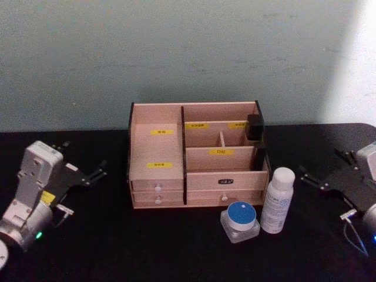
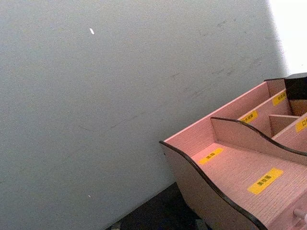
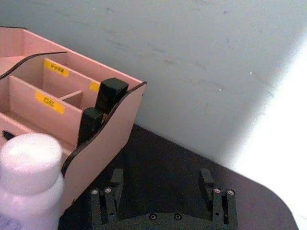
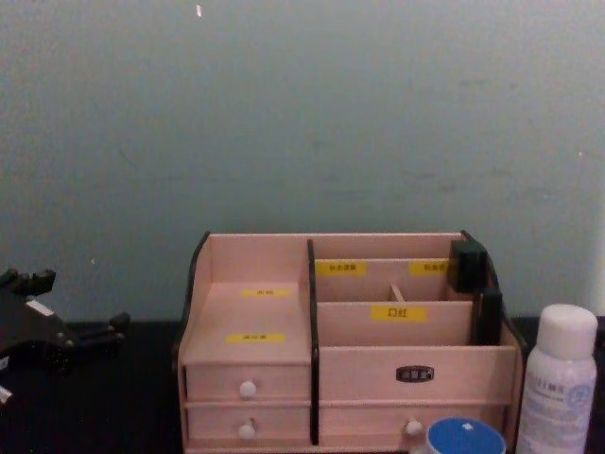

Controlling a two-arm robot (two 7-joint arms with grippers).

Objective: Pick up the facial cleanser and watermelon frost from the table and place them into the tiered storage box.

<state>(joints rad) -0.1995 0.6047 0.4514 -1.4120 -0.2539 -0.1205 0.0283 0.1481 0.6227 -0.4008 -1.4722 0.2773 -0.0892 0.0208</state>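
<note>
Tiered storage box (image 1: 155,155) stands mid-table against a grey wall, two black items (image 1: 255,127) in its right-hand compartments. At far left, the left gripper (image 1: 82,158) sits over the black table (image 1: 117,247), fingers spread and empty. In front of the box's right drawers stand a blue-lidded jar (image 1: 239,220) and, just beside it, a white bottle (image 1: 277,201). At far right, the right gripper (image 1: 326,165) is unclenched, holding nothing.

A black table (image 1: 117,252) meets a pale wall (image 1: 176,53); one black block (image 3: 111,93) stands behind another (image 3: 89,123).
</note>
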